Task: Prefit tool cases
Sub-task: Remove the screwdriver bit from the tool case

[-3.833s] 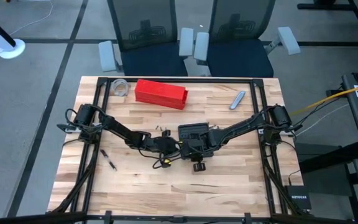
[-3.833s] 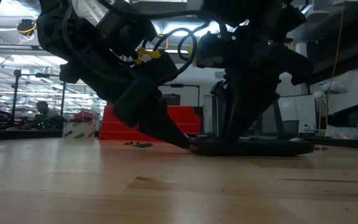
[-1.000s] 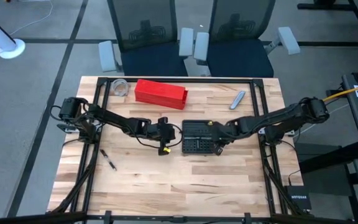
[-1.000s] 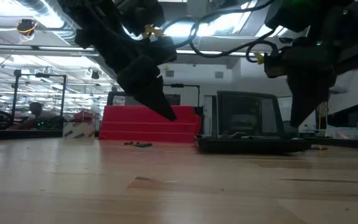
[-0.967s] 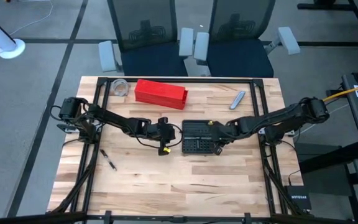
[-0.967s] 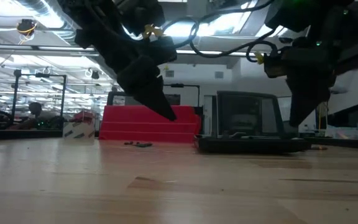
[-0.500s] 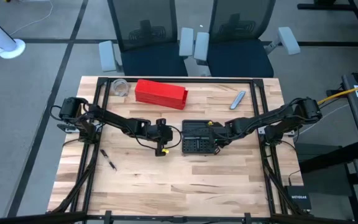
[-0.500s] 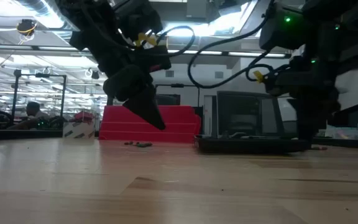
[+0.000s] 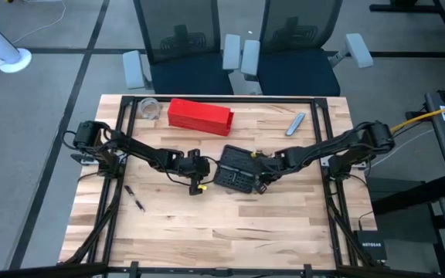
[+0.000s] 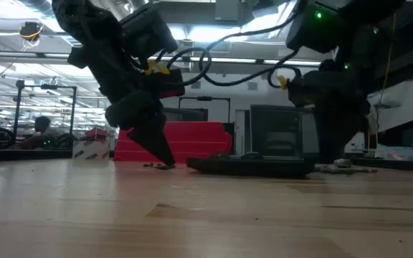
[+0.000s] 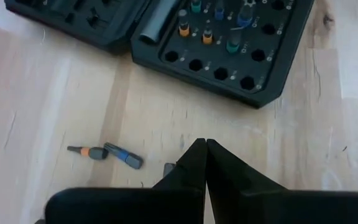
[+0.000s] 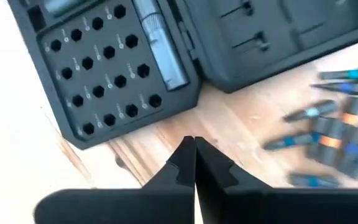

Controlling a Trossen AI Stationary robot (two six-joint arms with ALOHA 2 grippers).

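I judged that I was at the positioning stage of the prefit: the tool case (image 9: 236, 171) lay opened flat near the middle of the table (image 9: 207, 232), sitting askew to the table edges, with its two halves side by side and most of its sockets empty, so only some bits were yet seated for a trial close. My left gripper (image 9: 197, 183) hung low just beside the case's left edge, fingers pinched together on nothing, its tip (image 11: 202, 149) pointing down at bare wood near two loose bits (image 11: 107, 154). My right gripper (image 9: 263, 182) was down at the case's right edge, also pinched closed and empty, its tip (image 12: 193, 144) close to the corner of the socketed half; I could not tell whether it touched the plastic. Both arms reached inward from their mounts at the table's sides, forearms stretched low over the wood and wrists tipped downward. A scatter of bits (image 12: 328, 134) lay just past the case on the right. The red box (image 9: 199, 116) stood well apart at the back. Next, I reckoned, the case needed squaring, then a gripper had to open over a loose bit.
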